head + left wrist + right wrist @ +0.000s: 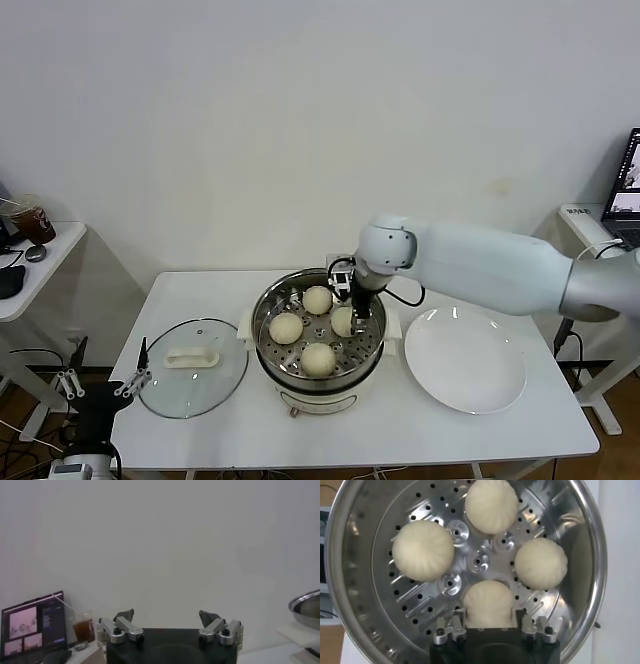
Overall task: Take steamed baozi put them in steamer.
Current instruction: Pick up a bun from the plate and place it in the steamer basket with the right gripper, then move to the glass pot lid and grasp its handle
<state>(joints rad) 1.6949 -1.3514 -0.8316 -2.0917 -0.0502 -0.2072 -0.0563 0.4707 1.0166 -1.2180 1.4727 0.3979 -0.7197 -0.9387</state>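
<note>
While the left gripper (100, 385) waits spread wide by the table's near-left corner, the right gripper (489, 622) hangs inside the steamer (372, 350) with fingers parted around one bun (488, 604); all four buns sit on its perforated tray (420, 592)

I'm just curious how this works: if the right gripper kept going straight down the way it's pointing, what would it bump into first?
Most likely the baozi sitting between the open fingers of the right gripper, resting on the steamer tray. How much gap remains is hard to tell.
</note>
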